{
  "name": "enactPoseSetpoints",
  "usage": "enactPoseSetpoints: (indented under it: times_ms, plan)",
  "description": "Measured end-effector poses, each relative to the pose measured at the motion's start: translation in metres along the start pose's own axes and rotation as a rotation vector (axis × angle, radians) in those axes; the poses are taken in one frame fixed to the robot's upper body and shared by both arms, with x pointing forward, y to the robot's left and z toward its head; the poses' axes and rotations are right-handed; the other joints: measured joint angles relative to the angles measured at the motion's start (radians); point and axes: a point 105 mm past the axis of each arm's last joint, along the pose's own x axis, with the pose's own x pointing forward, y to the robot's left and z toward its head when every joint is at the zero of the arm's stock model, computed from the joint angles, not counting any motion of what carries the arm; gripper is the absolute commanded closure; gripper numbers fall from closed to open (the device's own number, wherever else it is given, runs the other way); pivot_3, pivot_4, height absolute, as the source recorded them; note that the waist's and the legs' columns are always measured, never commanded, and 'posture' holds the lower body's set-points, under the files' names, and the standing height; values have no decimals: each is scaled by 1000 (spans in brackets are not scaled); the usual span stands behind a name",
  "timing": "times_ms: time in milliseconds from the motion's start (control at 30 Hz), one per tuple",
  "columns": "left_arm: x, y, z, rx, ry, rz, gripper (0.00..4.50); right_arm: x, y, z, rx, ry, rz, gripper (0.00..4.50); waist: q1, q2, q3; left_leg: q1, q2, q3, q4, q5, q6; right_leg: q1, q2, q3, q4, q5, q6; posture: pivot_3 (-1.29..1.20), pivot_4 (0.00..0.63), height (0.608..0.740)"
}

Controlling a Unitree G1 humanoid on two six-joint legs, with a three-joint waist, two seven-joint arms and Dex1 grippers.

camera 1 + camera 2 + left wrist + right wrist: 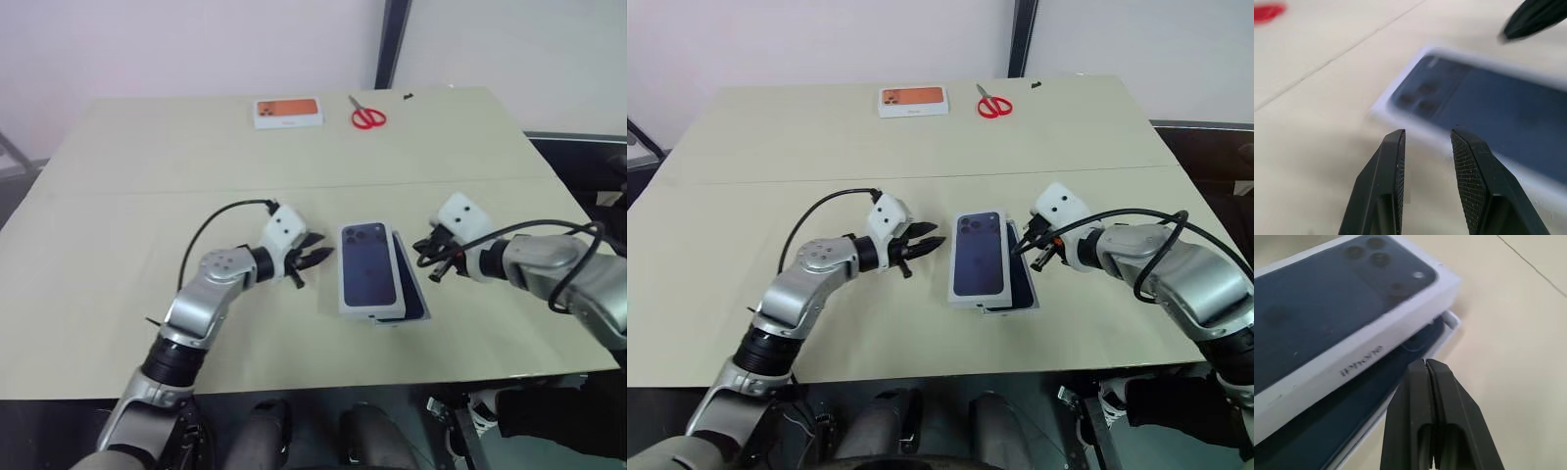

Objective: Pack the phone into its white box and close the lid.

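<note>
The lid point(367, 264), white with a dark-blue phone print on top, lies askew on the white box point(1450, 323) in the middle of the table. The dark navy phone point(1352, 401) shows in the box beneath the lid's right side, also seen as a dark strip point(415, 294). My left gripper point(318, 250) hovers just left of the lid, pointing at it, its fingers point(1396, 161) apart with nothing between them. On the other side, my right gripper point(427, 250) is shut and empty, its tip point(1425, 364) close to the box's right edge.
A white box with an orange phone picture point(288, 112) and red scissors point(367, 117) lie at the far edge of the beige table point(127, 196). The table's front edge runs just below the box.
</note>
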Motion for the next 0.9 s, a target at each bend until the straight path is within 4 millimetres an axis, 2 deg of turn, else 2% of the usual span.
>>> enactPoseSetpoints:
  times_ms: [100, 267, 567, 900]
  plan:
    - [-6, 4, -17, 16, 98, 11, 2962, 8, 7, -1, -30, -1, 16, 4447, 5, 0, 0, 0, 0, 0, 1, 0, 0, 1, 0, 0, 0, 0, 0, 0, 150, 740]
    - [10, -22, -23, 19, 129, -89, 2962, 15, 14, -1, -47, 0, 37, 4447, 24, 0, 0, 0, 0, 0, 2, 0, 0, 1, -1, 0, 0, 0, 0, 0, 150, 740]
    - [35, -43, -10, -27, 72, -165, 2962, 14, 9, -3, -74, 24, 19, 4447, 23, 0, 0, 0, 0, 0, 1, 0, 0, 0, -1, 0, 0, 0, 0, 0, 150, 740]
    - [40, -60, -2, -45, 36, -252, 2962, 4, 2, -12, -51, 49, 14, 4447, 23, 0, 0, 0, 0, 0, 2, 0, 0, 1, -1, 0, 0, 0, 0, 0, 150, 740]
